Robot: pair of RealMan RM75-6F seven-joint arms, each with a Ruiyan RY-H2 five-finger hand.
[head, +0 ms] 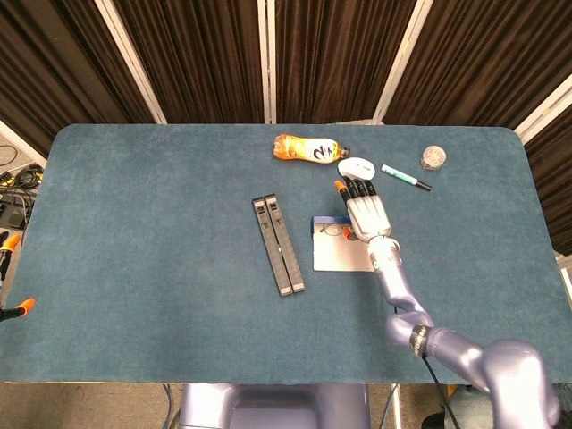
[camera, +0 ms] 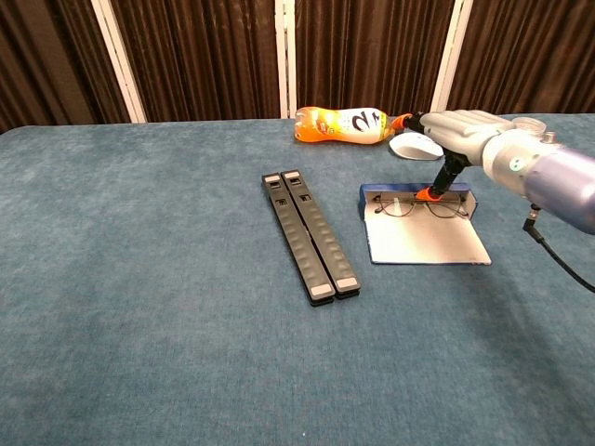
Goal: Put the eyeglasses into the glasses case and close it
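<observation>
The right hand [camera: 453,130] hovers over the open case [camera: 426,243], fingers stretched flat and apart, its orange-tipped thumb pointing down to touch the glasses [camera: 420,206]; it grips nothing. The glasses lie in the case against its far blue wall, right of the desk's [head: 143,268] middle. The left hand is out of sight.

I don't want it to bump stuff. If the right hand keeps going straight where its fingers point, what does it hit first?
Probably the white mouse: the right hand points toward it. Height is unclear, so it might pass over.
</observation>
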